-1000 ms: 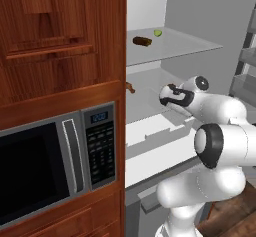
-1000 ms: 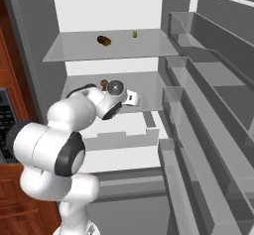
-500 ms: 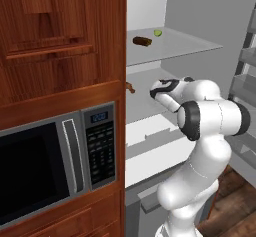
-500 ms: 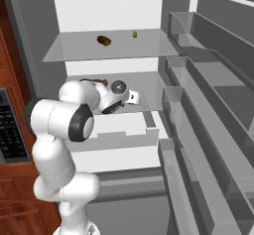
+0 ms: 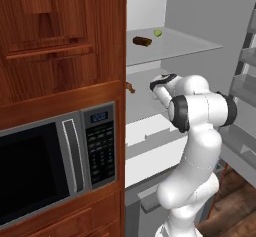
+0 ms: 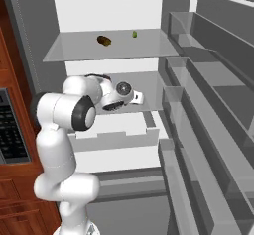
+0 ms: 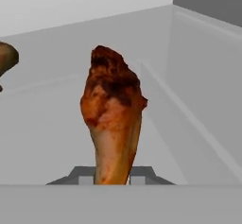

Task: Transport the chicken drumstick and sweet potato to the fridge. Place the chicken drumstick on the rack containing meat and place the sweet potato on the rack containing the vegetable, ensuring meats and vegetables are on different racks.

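Gripping the chicken drumstick (image 7: pixel 112 119) by its thin bone end, the jaws were clamped on it over the fridge's (image 6: pixel 109 11) middle shelf (image 7: pixel 52 124); sweet potato (image 5: pixel 142 41) and green vegetable (image 5: pixel 158 32) lay apart on the upper shelf (image 5: pixel 185 43); another drumstick (image 5: pixel 130 87) lay toward the back of the middle shelf

Bare shelf (image 7: pixel 42 124) beside the meat (image 7: pixel 5 60)

No readable text; microwave (image 5: pixel 55 166) display and keypad marks too blurred to read.
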Robot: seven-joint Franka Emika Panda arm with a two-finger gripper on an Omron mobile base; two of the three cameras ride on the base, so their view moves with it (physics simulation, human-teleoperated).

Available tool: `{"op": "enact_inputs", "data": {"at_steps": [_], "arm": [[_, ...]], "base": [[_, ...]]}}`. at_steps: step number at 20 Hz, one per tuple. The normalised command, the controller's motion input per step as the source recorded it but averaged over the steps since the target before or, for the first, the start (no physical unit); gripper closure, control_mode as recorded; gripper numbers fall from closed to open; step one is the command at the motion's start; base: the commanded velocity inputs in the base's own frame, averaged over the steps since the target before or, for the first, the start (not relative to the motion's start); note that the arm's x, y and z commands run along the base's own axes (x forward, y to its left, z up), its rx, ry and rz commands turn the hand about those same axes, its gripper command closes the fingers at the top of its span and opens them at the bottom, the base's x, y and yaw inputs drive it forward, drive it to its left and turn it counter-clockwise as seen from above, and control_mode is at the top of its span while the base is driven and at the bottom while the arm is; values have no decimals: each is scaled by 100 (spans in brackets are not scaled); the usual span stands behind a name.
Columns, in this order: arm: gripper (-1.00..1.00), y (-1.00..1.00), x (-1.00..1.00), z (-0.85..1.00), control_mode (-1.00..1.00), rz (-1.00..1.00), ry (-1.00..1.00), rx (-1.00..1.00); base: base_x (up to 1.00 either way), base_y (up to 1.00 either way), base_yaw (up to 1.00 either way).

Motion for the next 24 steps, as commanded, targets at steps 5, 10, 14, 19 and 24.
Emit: {"op": "enact_inputs", "data": {"at_steps": [5, 10, 14, 19, 24], "arm": [[-100, 0, 41, -29, -100, 0, -4, 0], [-100, -2, -2, -14, -100, 0, -8, 0], [-100, -3, -33, 0, -100, 0, -7, 0], [-100, 0, -44, 9, -100, 0, -7, 1], [-100, 0, -65, 31, -100, -6, -1, 2]], "base": [[0, 0, 0], [0, 0, 0], [0, 0, 0], [0, 0, 0], [0, 0, 0]]}}
